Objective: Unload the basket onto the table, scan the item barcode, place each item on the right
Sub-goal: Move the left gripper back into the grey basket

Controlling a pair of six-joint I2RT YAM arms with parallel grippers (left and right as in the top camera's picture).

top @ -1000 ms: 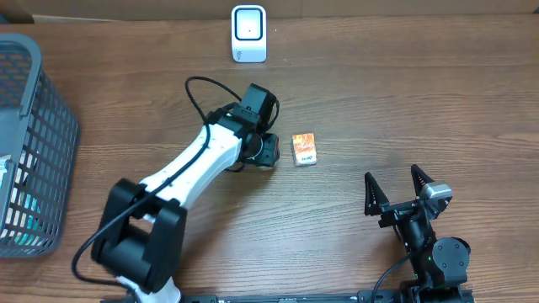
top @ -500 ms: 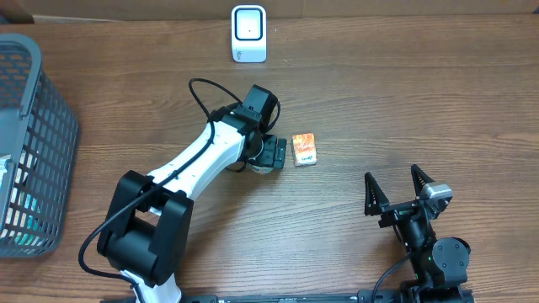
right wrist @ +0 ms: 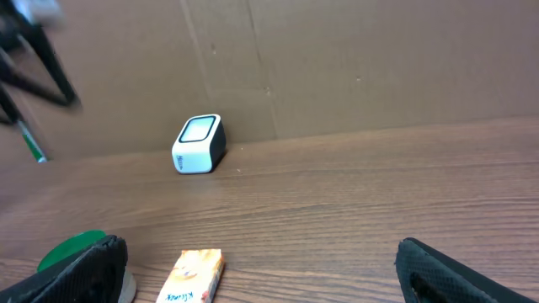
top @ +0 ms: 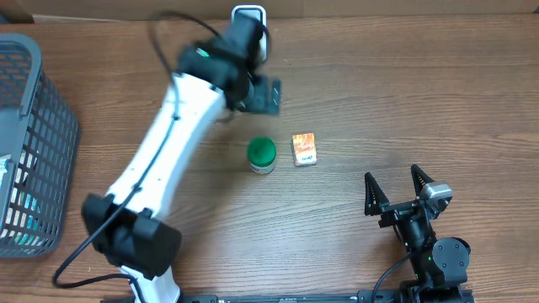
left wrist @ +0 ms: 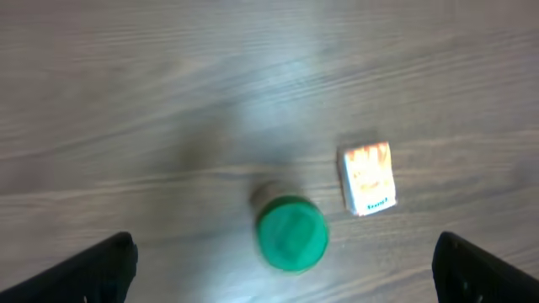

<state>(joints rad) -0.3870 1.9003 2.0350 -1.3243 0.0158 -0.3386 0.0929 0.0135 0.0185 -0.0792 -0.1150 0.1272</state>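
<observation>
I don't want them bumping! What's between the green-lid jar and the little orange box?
Only bare wooden table. The green-lid jar and the orange box stand apart, not touching. The overhead view and the left wrist view both show the gap.

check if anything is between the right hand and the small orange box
Nothing visible does. Only bare table lies between the right hand and the orange box. The green-lidded jar stands on the box's far side, and the left hand is up near the scanner.
</observation>
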